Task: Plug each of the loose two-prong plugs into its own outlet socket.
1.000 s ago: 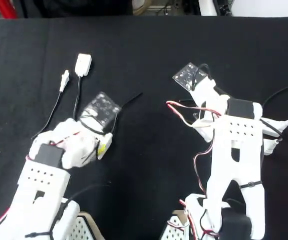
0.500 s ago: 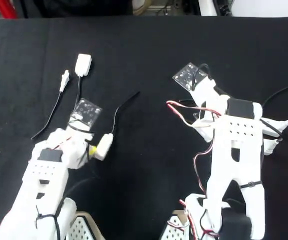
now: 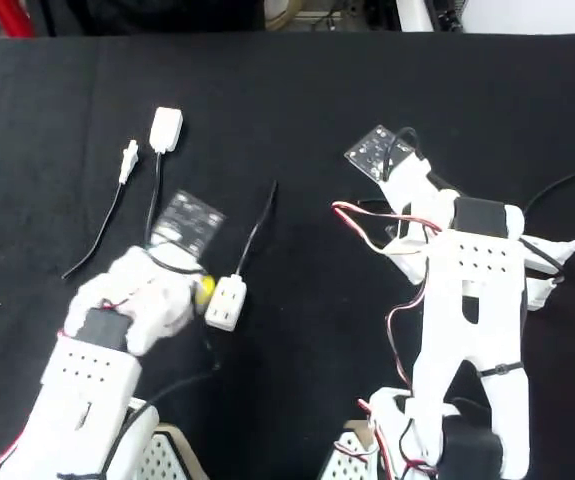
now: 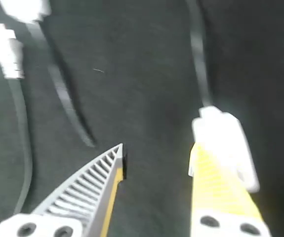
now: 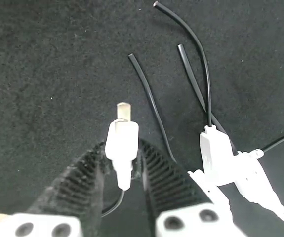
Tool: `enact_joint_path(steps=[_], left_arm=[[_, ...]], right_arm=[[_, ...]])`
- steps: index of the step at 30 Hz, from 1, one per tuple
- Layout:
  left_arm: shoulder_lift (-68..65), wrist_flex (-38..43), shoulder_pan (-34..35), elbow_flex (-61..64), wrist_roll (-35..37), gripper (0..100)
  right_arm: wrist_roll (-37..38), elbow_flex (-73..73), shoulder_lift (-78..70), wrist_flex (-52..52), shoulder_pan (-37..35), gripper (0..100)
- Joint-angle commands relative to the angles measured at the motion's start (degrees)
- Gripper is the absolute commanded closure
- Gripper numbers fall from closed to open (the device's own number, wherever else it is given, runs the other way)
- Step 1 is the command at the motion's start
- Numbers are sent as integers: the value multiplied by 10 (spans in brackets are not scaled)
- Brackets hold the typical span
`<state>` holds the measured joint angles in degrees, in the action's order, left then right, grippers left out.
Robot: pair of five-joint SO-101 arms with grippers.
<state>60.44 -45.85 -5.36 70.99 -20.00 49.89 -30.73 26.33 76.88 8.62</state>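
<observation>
I've got the two-prong plug clamped in my right end effector, prongs out over the black tabletop. An outlet socket lies just beside it. My left end effector is spread apart, one finger touching a second socket.

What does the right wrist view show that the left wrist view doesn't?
Right wrist only: the right claw shut on a plug, prongs pointing out. Nearby lie a socket, a white piece and bare cord ends.
Left wrist only: the left claw open, one finger at a second socket, and a loose plug farther off.
Both: black cloth and white parts on black cords.
</observation>
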Motion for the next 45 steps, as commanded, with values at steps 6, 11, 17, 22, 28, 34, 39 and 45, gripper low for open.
enact_joint_path(steps=[6, 11, 17, 22, 28, 34, 39, 45], left_arm=[[-90, 205, -59, 36, 121, 727], [-267, 153, -89, -72, 152, 728], [-402, 192, -84, -126, 156, 752], [-408, 164, -57, -134, 167, 755], [-407, 67, 19, -145, 175, 757], [-406, -58, 60, -169, 208, 800], [-406, -131, 34, -184, 215, 799], [-406, -193, -9, -213, 215, 748]], right_arm=[[-19, 25, 2, -9, -6, 987], [-22, 23, 1, -10, -20, 987], [-40, 25, 1, -9, -22, 987], [-40, 24, 0, -15, -22, 987], [-40, 22, -1, -17, -22, 987], [-39, 25, -1, -18, -23, 987], [-38, 25, 0, -23, -23, 987], [-38, 25, -1, -26, -23, 987]])
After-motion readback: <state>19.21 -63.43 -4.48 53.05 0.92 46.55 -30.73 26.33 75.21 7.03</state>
